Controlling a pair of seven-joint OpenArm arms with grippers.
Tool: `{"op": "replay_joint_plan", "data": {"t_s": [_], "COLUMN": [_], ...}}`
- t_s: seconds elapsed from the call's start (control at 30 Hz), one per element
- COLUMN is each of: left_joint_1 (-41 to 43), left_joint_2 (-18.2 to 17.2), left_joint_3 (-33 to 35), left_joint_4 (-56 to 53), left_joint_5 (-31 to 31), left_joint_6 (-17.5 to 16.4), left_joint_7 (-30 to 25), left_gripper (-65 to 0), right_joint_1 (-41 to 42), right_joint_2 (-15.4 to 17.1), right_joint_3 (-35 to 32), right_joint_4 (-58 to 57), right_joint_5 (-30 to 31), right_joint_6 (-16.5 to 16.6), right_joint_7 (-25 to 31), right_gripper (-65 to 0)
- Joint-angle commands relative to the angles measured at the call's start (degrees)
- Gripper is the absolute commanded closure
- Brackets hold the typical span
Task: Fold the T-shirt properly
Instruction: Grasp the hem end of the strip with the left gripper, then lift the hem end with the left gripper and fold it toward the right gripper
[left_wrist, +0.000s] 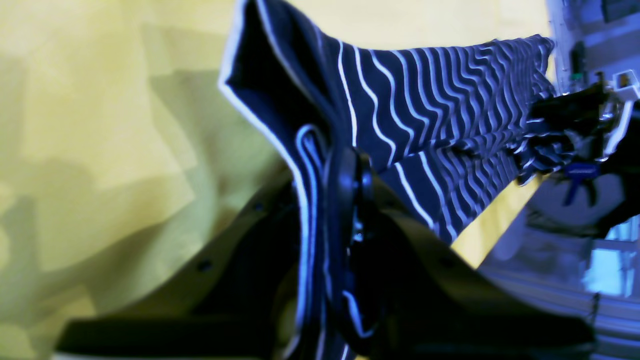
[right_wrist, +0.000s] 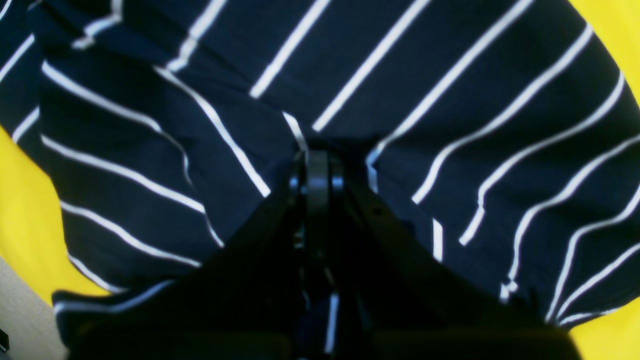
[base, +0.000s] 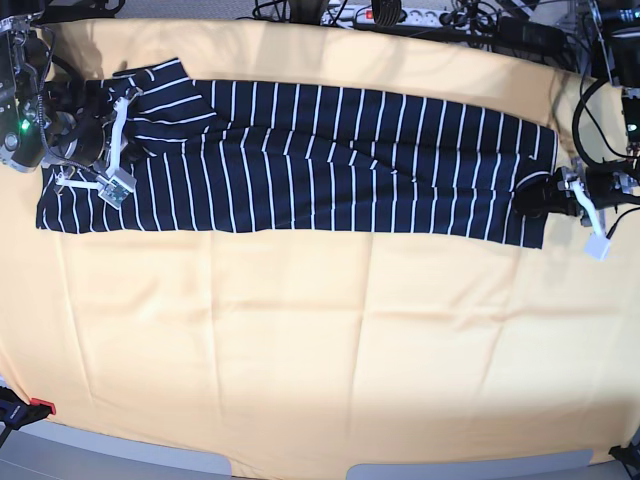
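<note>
The T-shirt (base: 300, 155) lay stretched in a long dark band across the upper part of the base view, running from the left edge almost to the right edge, on the yellow cloth (base: 320, 340) that covered the table. Its white stripes ran top to bottom along the band, and a sleeve stuck up at the upper left.

At the right end of the band, the left gripper (base: 535, 197) was clamped on the shirt's edge. The left wrist view backed that up: its jaws were pressed together with a fold of navy fabric bunched between them, and the striped cloth (left_wrist: 425, 125) ran away toward the upper right of that frame, lifted off the yellow surface and pulled fairly taut.

At the left end, the right gripper (base: 105, 150) sat over the shirt beside the sleeve. In the right wrist view its jaws (right_wrist: 317, 175) were closed together at the centre of the frame, with striped fabric puckering in around the tips and filling nearly the whole picture. Power strips and cables (base: 420, 15) lay along the top edge.
</note>
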Motion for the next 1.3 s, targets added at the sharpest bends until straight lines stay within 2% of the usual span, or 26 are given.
{"op": "replay_joint_plan", "data": {"t_s": [0.0, 0.23, 0.4, 0.5, 0.6, 0.7, 0.97, 1.17, 1.27], "left_joint_1": [-1.07, -1.09, -1.09, -1.09, -1.11, -1.09, -1.11, -1.11, -1.07], "left_joint_2": [-2.38, -6.75, -8.59, -9.35, -9.35, -9.27, -9.25, -9.05, -7.61], "left_joint_3": [-0.55, -0.55, -0.55, -0.55, -0.55, -0.55, -0.55, -0.55, -0.55], "left_joint_4": [0.7, 0.7, 0.7, 0.7, 0.7, 0.76, 1.09, 7.48, 12.87], "left_joint_5": [-0.96, 3.34, 3.04, -0.87, -3.66, -3.66, -3.66, -3.66, -3.66], "left_joint_6": [-0.39, -0.37, -0.35, -0.39, -1.2, -1.27, 2.43, 2.86, 2.84], "left_joint_7": [-0.83, -3.82, -3.76, -2.73, 1.2, 1.77, 2.51, 2.78, 2.8], "left_gripper": [0.0, 0.0, 0.0, 0.0, 0.0, 0.0, 0.0, 0.0, 0.0], "right_joint_1": [0.59, 0.59, 0.57, 0.42, 0.42, 0.44, 0.11, 0.11, 0.13], "right_joint_2": [1.03, 1.03, 0.98, 0.66, -0.9, -2.32, -5.73, -6.58, -6.58], "right_joint_3": [0.5, 0.48, 0.5, 0.48, 0.48, 0.48, 0.48, 0.48, 0.48], "right_joint_4": [0.87, 4.83, 6.4, 6.23, 4.57, 1.73, -0.09, -0.09, -0.09], "right_joint_5": [0.17, 0.2, 0.17, -0.72, -3.39, -3.45, -4.52, -4.52, -4.55], "right_joint_6": [0.63, 0.66, 0.66, 1.33, 0.72, 0.42, 0.17, 0.24, 0.22], "right_joint_7": [0.44, 0.46, 0.68, 0.68, 2.62, 4.09, 3.85, 3.63, 3.65], "right_gripper": [0.0, 0.0, 0.0, 0.0, 0.0, 0.0, 0.0, 0.0, 0.0]}}
